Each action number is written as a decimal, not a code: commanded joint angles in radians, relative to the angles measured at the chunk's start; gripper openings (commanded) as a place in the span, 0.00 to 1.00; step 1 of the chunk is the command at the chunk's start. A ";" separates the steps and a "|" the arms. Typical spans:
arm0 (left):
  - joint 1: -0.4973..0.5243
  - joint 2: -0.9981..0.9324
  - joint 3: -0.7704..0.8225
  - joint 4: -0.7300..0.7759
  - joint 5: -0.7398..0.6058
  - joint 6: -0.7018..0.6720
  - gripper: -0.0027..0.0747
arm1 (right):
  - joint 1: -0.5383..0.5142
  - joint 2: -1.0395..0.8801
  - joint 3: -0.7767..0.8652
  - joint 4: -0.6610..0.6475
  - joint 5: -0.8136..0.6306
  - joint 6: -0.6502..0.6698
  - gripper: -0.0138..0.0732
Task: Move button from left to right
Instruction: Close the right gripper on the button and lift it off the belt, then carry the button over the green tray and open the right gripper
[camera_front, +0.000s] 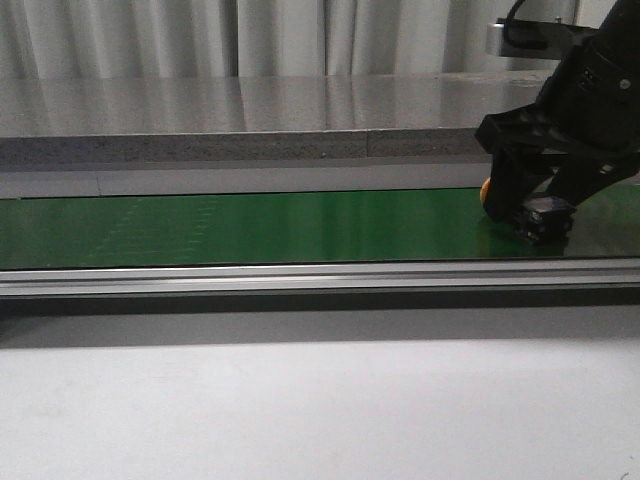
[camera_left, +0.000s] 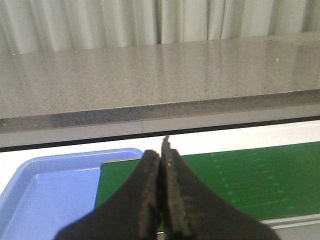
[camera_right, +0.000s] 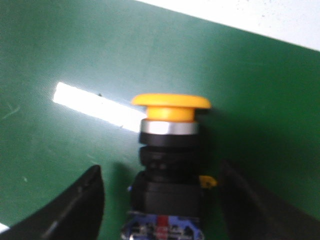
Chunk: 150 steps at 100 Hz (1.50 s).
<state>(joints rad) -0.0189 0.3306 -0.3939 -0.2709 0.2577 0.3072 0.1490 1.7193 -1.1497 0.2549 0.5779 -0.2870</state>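
one button lies on the green belt at the right end, about 3 o'clock in the front view, its yellow cap just peeking out beside the right pincer. right pincer is spread open, fingers either side of the button's black body with gaps showing, not touching as far as i can tell. left pincer is pressed closed on nothing, held high and nearly level, to the right of the blue tray. step looks like release at the right side, or possibly a grasp; can't tell which. if released, next move is a straight lift clear without nudging the cap. no brand, label or readable writing.
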 joint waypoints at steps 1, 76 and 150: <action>-0.008 0.007 -0.027 -0.008 -0.080 0.000 0.01 | 0.000 -0.034 -0.033 0.004 -0.032 -0.012 0.60; -0.008 0.007 -0.027 -0.008 -0.081 0.000 0.01 | -0.069 -0.105 -0.138 -0.020 0.128 -0.012 0.49; -0.008 0.007 -0.027 -0.008 -0.081 0.000 0.01 | -0.525 -0.108 -0.208 -0.102 0.043 -0.013 0.49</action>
<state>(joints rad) -0.0189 0.3306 -0.3939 -0.2709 0.2577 0.3072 -0.3469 1.6415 -1.3212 0.1760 0.6949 -0.2909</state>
